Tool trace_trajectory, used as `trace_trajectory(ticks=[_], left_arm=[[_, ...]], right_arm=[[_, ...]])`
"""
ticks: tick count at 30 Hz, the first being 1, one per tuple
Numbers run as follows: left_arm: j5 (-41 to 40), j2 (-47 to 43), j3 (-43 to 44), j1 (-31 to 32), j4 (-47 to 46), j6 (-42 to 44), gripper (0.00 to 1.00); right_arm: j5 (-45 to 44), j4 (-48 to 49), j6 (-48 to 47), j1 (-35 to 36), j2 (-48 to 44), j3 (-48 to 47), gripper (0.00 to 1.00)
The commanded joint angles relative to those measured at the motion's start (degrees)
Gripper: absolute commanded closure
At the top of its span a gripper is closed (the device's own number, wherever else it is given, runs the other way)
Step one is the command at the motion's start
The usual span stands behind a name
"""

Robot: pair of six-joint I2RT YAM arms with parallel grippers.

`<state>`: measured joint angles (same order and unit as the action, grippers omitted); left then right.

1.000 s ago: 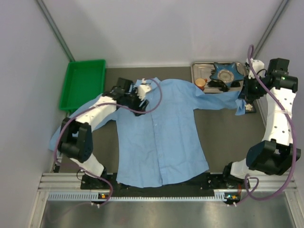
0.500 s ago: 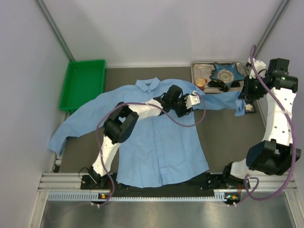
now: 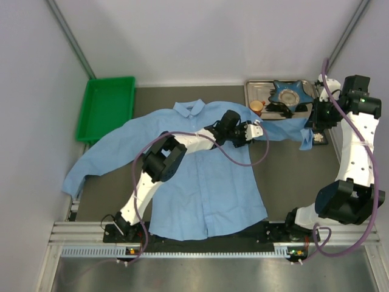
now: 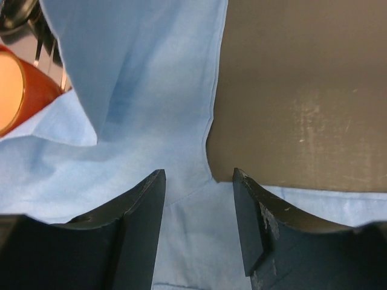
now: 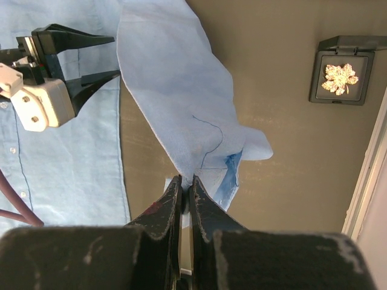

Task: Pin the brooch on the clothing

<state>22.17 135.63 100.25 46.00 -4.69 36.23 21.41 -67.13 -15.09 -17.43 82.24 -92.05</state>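
Observation:
The light blue shirt (image 3: 200,170) lies spread front-up on the dark table, collar at the back. My left gripper (image 3: 258,129) is open and empty just above the shirt's right armpit seam (image 4: 193,199); it also shows in the right wrist view (image 5: 115,56). My right gripper (image 3: 310,128) is shut on the cuff end of the right sleeve (image 5: 181,103) and holds it lifted off the table. The brooch (image 5: 340,77), a small gold maple leaf, lies in a small dark open box on the table to the right of the sleeve, apart from both grippers.
A metal tray (image 3: 252,91) at the back right holds a blue star-shaped dish (image 3: 285,94). An orange cup (image 3: 256,106) stands at its front left corner, close to my left gripper (image 4: 198,178), and shows at the left edge (image 4: 15,90). A green bin (image 3: 106,106) stands at the back left.
My left arm has swung right across the shirt, from the collar's left side to the right armpit. My right arm has stayed still, shut on the sleeve.

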Motion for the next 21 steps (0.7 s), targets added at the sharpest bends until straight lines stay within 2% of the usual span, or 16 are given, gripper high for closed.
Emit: trace_trajectory(ticks=[1,8,14,15,16,18,21], left_arm=[[2.4,1.6,3.0,1.3,-4.7,1.2,0.47],[-0.6,4.6,4.5,2.4,-5.7,2.7,0.50],[-4.0,5.7,5.0,2.8,-5.4,4.6,0.73],[-3.9,5.4,4.5,2.8,-4.9,4.6,0.79],[-3.5,4.6,4.1,2.8,-4.5,4.8,0.91],[-2.7,3.1,0.4,2.7,-6.0,5.3,1.00],[-2.4,-0.9,-5.8,2.6,-9.5,6.0,1.00]], right_arm=[[0.2,-0.1,1.5,-0.7,-0.1,-3.3,1.00],[0.0,-0.7,1.8,-0.8,0.1,-3.6,1.00],[-3.6,-0.8,1.9,-0.7,0.8,-3.6,1.00],[-4.7,-0.7,1.9,-0.7,1.2,-3.7,1.00],[-5.8,-0.7,1.9,-0.7,1.5,-3.7,1.00],[-8.7,-0.7,1.8,-1.0,2.7,-3.6,1.00],[-10.5,-0.5,1.2,-2.3,4.6,-3.1,1.00]])
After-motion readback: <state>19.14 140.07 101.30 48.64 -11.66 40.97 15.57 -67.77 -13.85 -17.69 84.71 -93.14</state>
